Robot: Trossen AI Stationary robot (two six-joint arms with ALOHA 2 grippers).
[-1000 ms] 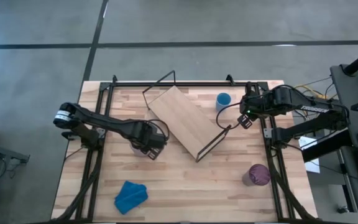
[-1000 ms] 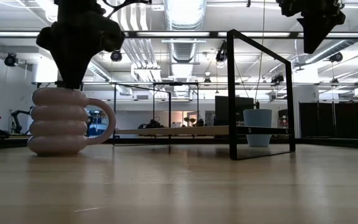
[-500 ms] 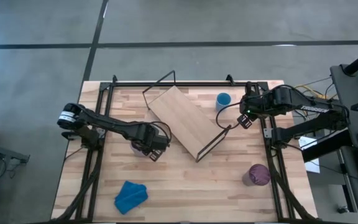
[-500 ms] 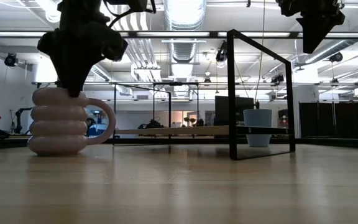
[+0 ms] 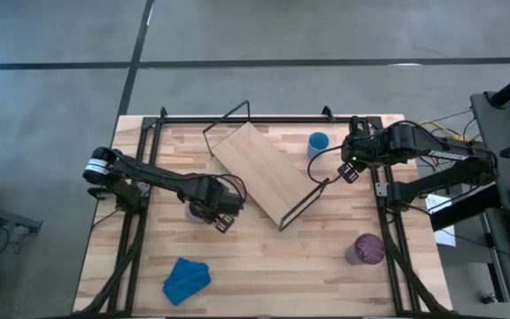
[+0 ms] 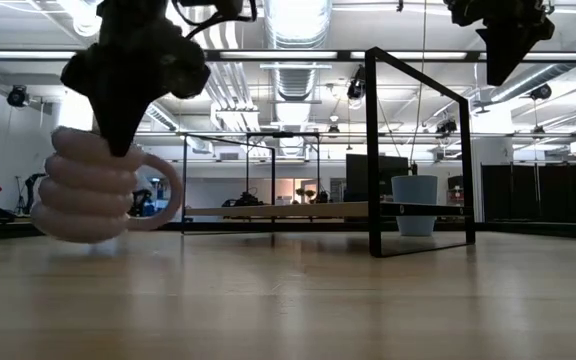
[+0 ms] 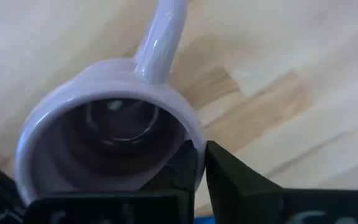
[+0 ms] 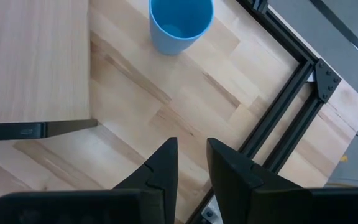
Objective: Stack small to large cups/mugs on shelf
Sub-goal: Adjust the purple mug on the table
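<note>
While tilted, left gripper [image 6: 120,140] clamping lilac mug [image 6: 98,200]

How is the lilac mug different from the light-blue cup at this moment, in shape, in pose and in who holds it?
The lilac mug is ribbed and has a handle; the light-blue cup is smooth and has none. In the low view the mug is tilted, with one side off the tabletop, while the cup stands upright. The left gripper clamps the mug's rim; nothing holds the cup, and the right gripper hangs apart from it. Neither is on the shelf.
</note>
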